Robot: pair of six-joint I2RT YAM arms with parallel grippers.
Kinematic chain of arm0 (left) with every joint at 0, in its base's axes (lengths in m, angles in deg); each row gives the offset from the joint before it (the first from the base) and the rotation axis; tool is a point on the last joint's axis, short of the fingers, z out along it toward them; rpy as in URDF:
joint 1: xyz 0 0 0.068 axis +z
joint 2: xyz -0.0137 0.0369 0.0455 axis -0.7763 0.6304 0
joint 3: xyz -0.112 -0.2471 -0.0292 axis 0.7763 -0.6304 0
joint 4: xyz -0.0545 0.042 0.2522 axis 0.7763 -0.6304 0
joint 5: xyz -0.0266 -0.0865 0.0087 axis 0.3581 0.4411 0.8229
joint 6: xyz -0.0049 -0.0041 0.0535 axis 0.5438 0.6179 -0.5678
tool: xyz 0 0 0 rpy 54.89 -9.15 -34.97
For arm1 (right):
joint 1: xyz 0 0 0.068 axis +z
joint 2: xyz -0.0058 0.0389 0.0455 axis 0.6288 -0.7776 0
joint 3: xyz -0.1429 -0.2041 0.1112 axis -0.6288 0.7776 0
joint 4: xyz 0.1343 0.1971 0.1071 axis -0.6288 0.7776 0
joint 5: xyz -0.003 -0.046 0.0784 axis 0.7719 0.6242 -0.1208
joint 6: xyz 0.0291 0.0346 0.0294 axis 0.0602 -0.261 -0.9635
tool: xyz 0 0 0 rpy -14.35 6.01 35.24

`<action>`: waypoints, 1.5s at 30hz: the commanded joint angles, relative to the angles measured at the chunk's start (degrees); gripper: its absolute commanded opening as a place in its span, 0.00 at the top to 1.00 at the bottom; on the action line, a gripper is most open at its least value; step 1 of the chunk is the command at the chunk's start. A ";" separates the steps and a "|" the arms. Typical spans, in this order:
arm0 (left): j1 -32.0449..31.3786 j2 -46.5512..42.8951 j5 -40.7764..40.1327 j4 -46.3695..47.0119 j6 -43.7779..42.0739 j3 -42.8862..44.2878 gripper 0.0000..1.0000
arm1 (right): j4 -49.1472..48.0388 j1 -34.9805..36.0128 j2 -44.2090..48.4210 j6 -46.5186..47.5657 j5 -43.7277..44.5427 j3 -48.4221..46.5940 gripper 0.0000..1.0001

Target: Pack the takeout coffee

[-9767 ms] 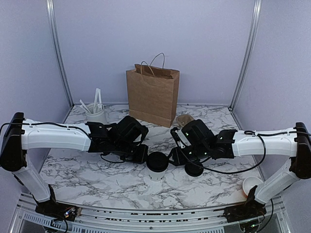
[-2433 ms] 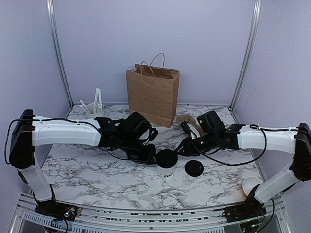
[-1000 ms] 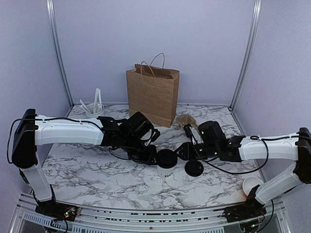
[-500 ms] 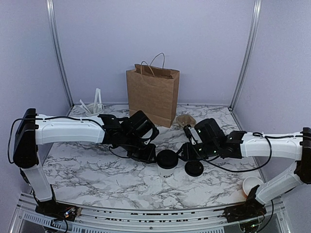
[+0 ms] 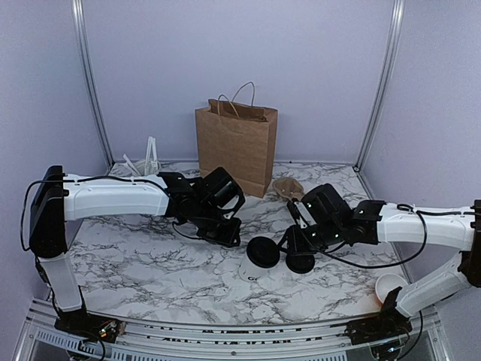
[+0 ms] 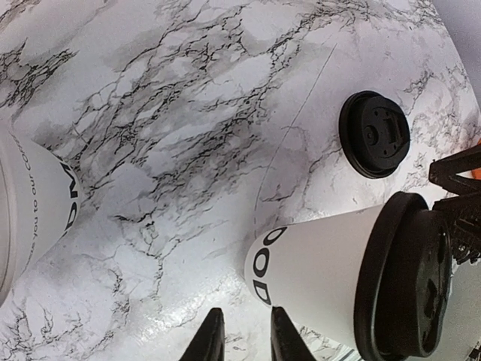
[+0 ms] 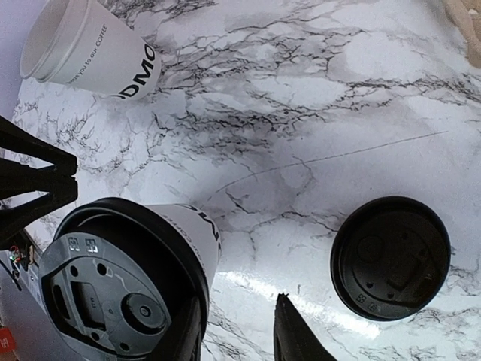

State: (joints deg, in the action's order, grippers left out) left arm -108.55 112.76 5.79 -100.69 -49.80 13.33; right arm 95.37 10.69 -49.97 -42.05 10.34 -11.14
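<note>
The takeout coffee (image 5: 260,254) is a white cup with black lettering and a black lid. It stands tilted in the middle of the table, lid leaning toward the right arm. It also shows in the left wrist view (image 6: 323,278) and the right wrist view (image 7: 128,286). My left gripper (image 5: 231,235) is just left of the cup, a little open and empty (image 6: 244,331); the cup's base is beside its right finger. My right gripper (image 5: 284,244) is open (image 7: 237,331), with its left finger against the lid's rim. Nothing is between the fingers.
A loose black lid (image 5: 301,262) lies right of the cup, under the right gripper (image 7: 391,258). A lidless white cup (image 7: 86,49) stands near the left gripper (image 6: 30,210). A brown paper bag (image 5: 237,147) stands at the back. A stirrer holder (image 5: 146,171) is back left.
The coffee cup has tipped from upright to leaning toward the right arm. My left gripper has opened a little. My right gripper has moved a little to the right.
</note>
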 commanded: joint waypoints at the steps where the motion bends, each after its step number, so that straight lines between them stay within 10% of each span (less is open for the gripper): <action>1: 0.15 -0.94 -1.07 -1.76 -1.06 1.11 0.78 | 1.04 0.54 1.05 -0.40 1.00 -4.34 0.68; 29: -3.50 -11.35 1.97 -0.61 -0.19 -7.66 0.77 | 6.93 2.44 -0.13 11.67 0.75 -7.72 0.67; 45: -4.07 -7.89 1.65 3.35 2.84 -7.16 0.75 | -5.20 -5.69 -3.78 8.15 -11.08 -4.24 0.66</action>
State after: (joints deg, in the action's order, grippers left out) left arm -112.44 103.62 7.80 -98.35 -47.77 5.70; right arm 93.71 5.55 -52.51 -32.72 1.35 -15.58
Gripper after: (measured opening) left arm 0.254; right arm 0.340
